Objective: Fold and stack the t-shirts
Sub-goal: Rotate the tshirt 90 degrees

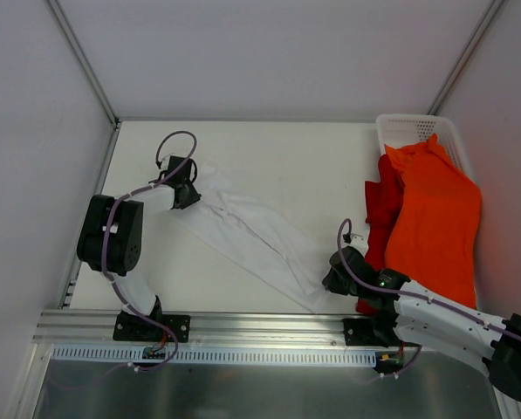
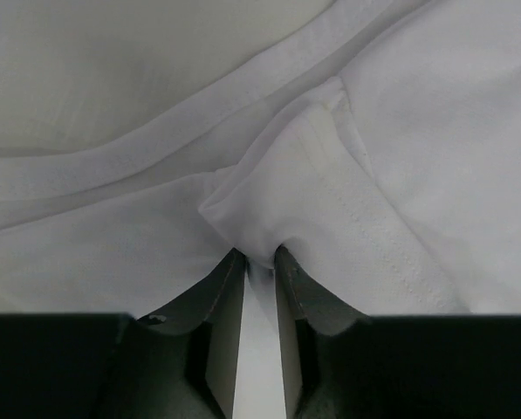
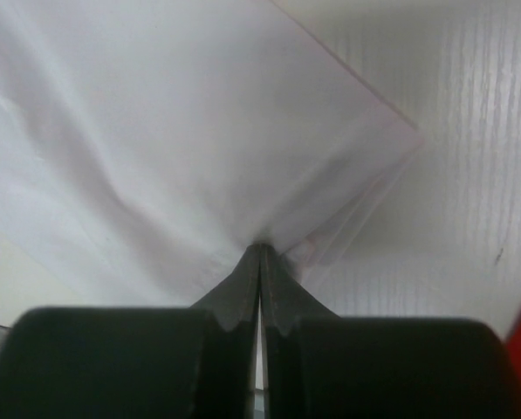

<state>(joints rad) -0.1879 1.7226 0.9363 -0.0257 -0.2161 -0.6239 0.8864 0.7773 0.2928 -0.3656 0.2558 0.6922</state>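
As our left gripper [image 2: 258,257] pinches the white t-shirt [image 1: 251,236], its jaws stand narrow. Our right gripper [image 3: 260,249] clamps another corner tight.

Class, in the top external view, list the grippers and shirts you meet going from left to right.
left gripper → white t-shirt → right gripper → red t-shirt → orange t-shirt

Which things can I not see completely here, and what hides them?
Top view: red cloth t-shirt, partly under the bright orange cloth t-shirt.
Top view: white plastic mesh basket, near end covered by the orange t-shirt.
Both wrist views: plain white cloth t-shirt, cut off by frame edges.
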